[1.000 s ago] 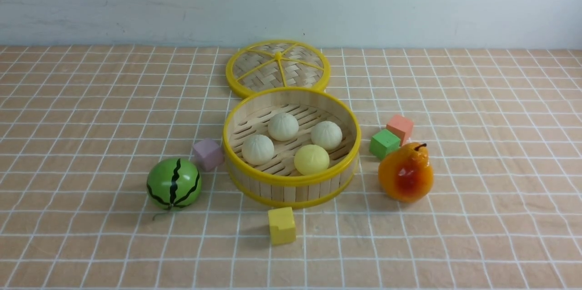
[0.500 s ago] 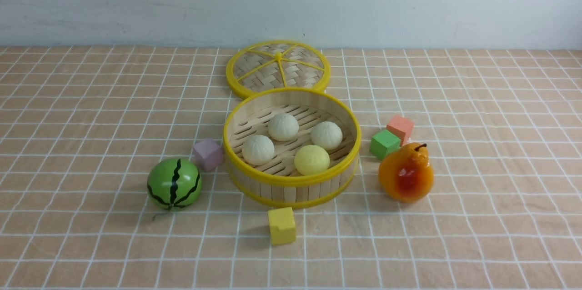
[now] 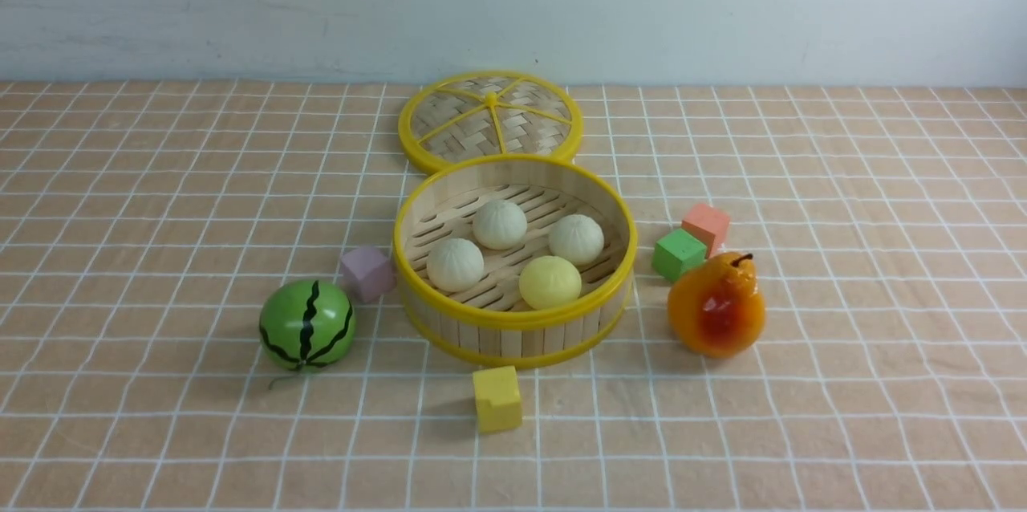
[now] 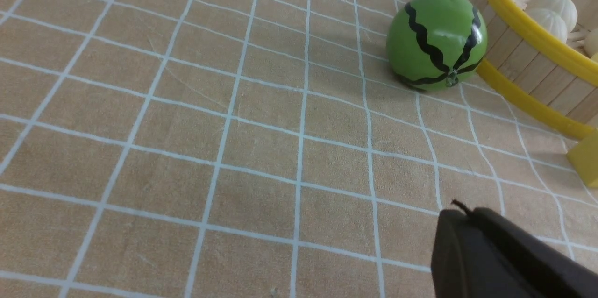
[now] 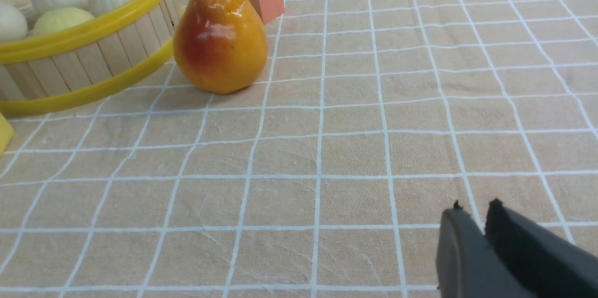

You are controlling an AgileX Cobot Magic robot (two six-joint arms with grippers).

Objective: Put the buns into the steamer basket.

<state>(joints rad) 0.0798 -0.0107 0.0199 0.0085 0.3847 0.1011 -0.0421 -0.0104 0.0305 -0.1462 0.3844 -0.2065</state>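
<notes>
Sitting in steamer basket (image 3: 515, 315) — buns (image 3: 499, 224) well apart from right gripper (image 5: 474, 211)

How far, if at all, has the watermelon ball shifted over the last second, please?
No. The watermelon ball sits in the same place on the cloth's grid lines, at the same gap from the purple cube and the steamer basket.

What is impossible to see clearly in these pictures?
- Both arms: outside the front view.
- Purple cube: hidden in the left wrist view, probably behind the watermelon ball.
- Green cube: hidden behind the pear in the right wrist view.
- Yellow cube: cut off by the frame edge in both wrist views.
</notes>
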